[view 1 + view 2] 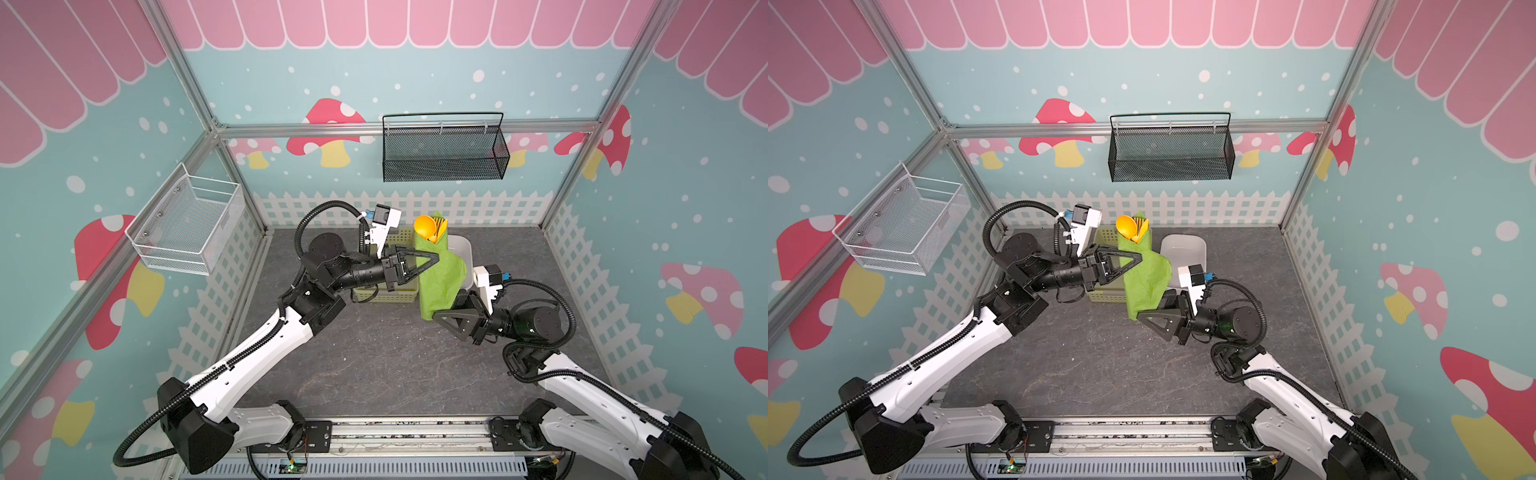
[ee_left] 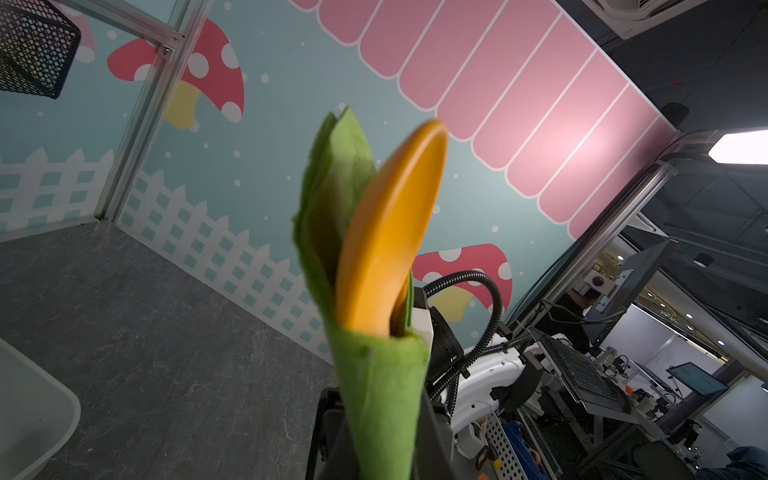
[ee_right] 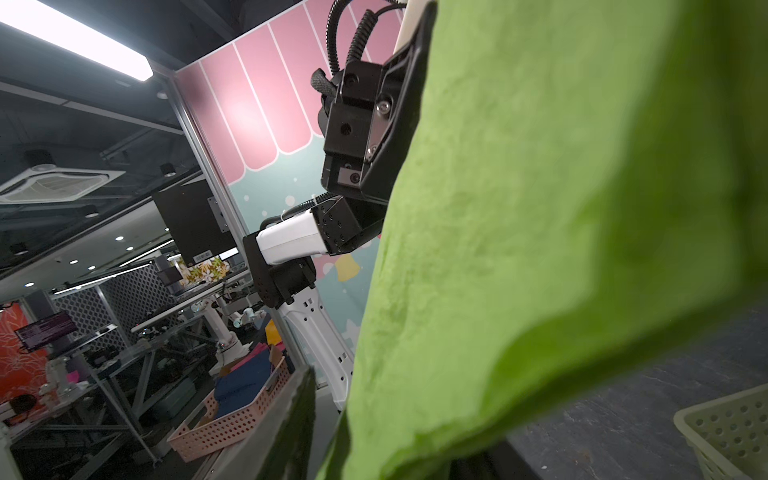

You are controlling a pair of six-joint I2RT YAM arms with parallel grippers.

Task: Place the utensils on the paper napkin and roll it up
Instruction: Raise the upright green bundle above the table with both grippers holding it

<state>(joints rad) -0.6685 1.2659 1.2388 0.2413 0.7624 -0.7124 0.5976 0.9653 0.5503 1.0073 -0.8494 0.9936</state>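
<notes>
Grey table (image 1: 374, 365), green napkin (image 1: 440, 278) rolled around orange utensils (image 1: 432, 228), held up off the table, left claw (image 1: 432, 257) clamped on its middle, right claw (image 1: 438, 316) at its lower end, grip unclear

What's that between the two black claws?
The rolled green paper napkin with orange utensils inside spans left gripper to right gripper, in both top views.

We see the left arm (image 1: 249, 353) and right arm (image 1: 582, 386) clad in white shells on the long links, dotted with small dark holes (image 3: 309, 309), with black housings at the joints. Black ribbed hoses (image 2: 469, 274) loop beside them. Each wrist bears a white camera block (image 1: 386, 226) with a blue plug (image 1: 368, 216). The left gripper (image 1: 436, 257) and right gripper (image 1: 435, 316) are black, with triangular open-frame jaws.
</notes>
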